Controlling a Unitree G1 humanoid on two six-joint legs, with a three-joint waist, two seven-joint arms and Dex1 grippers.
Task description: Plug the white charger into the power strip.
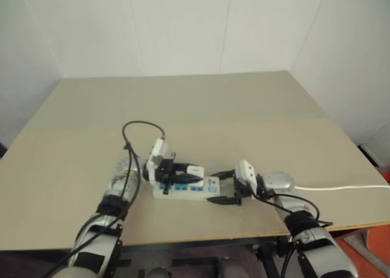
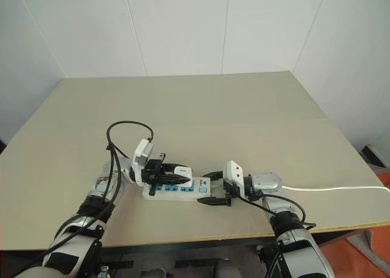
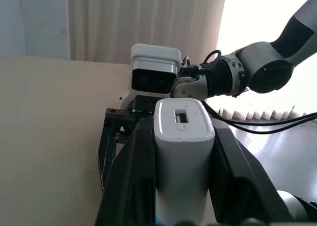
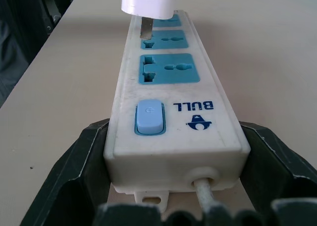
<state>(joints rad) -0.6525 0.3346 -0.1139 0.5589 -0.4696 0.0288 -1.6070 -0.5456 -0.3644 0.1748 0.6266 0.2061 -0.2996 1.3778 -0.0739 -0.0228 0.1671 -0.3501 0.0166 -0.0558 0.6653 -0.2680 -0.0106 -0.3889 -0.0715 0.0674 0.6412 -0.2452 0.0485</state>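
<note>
Beige table (image 2: 244, 107) bears the power strip (image 4: 168, 82), its switch end clasped by the right gripper (image 2: 214, 187). Left gripper (image 1: 183, 173) clamps the white charger (image 3: 183, 156) above a socket; one prong (image 4: 146, 28) visible, its tip's seating unclear.

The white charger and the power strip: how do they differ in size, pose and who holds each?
1. The white charger is a small block; the power strip is a long bar with blue sockets.
2. The charger hangs just above the strip, one metal prong showing; the strip lies flat on the table.
3. The left gripper clamps the charger; the right gripper straddles the strip's switch end.

Both are white plastic.
</note>
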